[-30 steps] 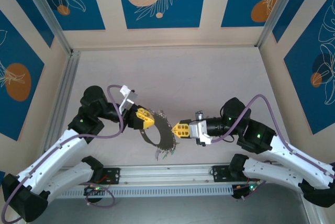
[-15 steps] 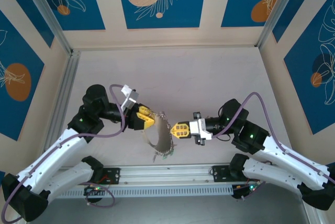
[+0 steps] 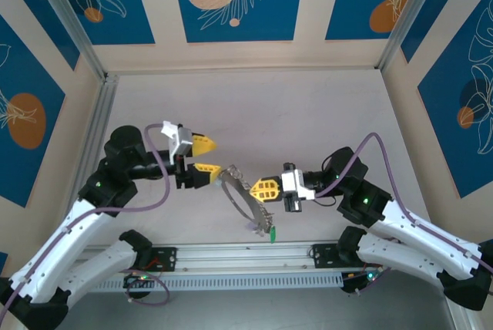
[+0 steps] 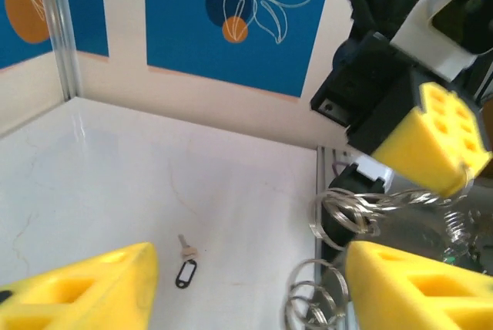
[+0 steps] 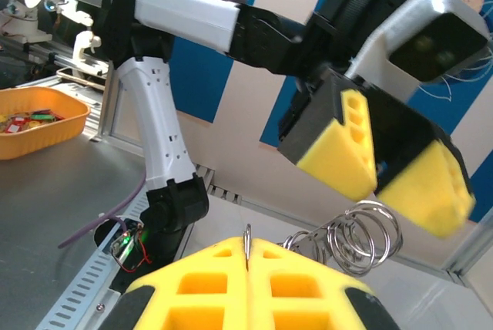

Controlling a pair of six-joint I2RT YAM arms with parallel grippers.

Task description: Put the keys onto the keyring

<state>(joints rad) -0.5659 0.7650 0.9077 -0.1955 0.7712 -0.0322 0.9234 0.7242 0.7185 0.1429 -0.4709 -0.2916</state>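
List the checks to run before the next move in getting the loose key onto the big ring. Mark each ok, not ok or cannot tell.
1. The right gripper is shut on the ring: ok.
2. The left gripper is open, ready to pick: ok.
3. The key lies free on the table: ok.
4. The key is in the left gripper: not ok.
5. The ring's opening faces the left gripper: cannot tell.

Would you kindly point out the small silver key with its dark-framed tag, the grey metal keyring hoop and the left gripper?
Small silver key with dark-framed tag (image 4: 185,251): left wrist view, key head.
Grey metal keyring hoop (image 3: 240,205): top external view, lower arc.
Left gripper (image 3: 205,157): top external view, between fingertips.
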